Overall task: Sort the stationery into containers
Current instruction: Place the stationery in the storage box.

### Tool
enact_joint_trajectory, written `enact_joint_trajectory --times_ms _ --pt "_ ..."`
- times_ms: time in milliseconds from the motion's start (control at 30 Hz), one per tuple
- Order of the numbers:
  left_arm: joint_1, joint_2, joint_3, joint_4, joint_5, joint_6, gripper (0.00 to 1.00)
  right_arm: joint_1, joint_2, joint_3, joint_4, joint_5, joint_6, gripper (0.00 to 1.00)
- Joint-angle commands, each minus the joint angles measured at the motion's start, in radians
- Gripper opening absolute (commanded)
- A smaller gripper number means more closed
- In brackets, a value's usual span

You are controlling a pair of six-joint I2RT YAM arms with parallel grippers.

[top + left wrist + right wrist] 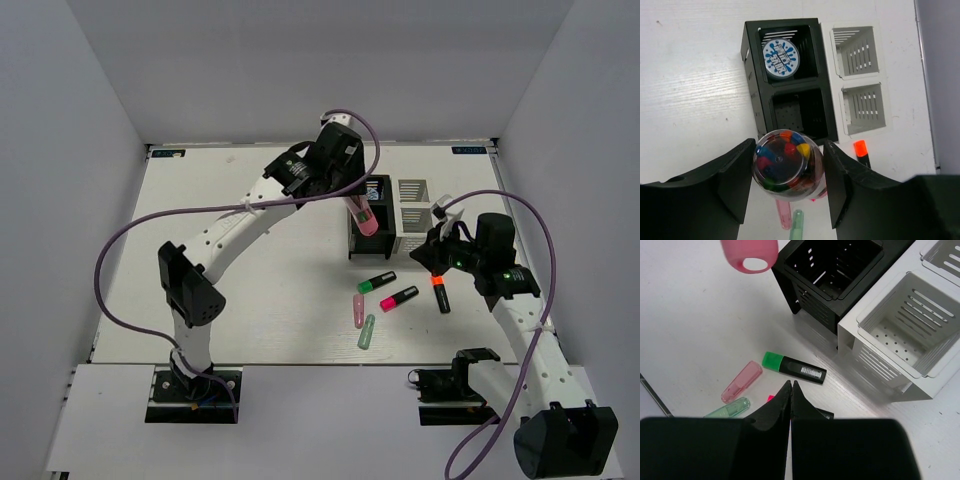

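My left gripper is shut on the pink cylinder, a clear tube of coloured bits, and holds it just above the near compartment of the black organizer. The blue-white round tub lies in its far compartment. The white organizer stands beside it, both compartments bare. My right gripper is shut and empty above the pink highlighter. The green highlighter, orange highlighter, pink capsule and green capsule lie on the table.
The organizers stand side by side, touching, at the table's middle back. White walls enclose the table on the left, back and right. The cylinder's pink end hangs near the black organizer's corner.
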Motion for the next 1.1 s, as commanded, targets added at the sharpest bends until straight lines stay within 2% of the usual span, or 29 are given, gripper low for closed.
enact_joint_trajectory --times_ms 0,267,500,700,867,1067 --pt "-0.001 0.017 0.038 0.076 -0.033 0.07 0.01 -0.011 0.006 -0.009 0.032 -0.009 0.014 0.0" --pt "-0.015 0.039 -0.04 0.262 -0.089 0.095 0.01 -0.024 0.019 -0.013 0.03 -0.032 0.014 0.0" --pt "-0.018 0.077 -0.037 0.299 -0.127 0.107 0.01 -0.038 0.015 -0.016 0.032 -0.042 0.011 0.0" --pt "-0.036 0.077 -0.108 0.368 -0.2 0.144 0.01 -0.051 0.019 -0.019 0.029 -0.056 0.011 0.0" --pt "-0.07 0.12 -0.099 0.391 -0.277 0.198 0.01 -0.061 0.017 -0.019 0.029 -0.075 0.014 0.1" --pt "-0.101 0.14 -0.103 0.428 -0.349 0.253 0.01 -0.077 0.012 -0.02 0.027 -0.104 0.017 0.14"
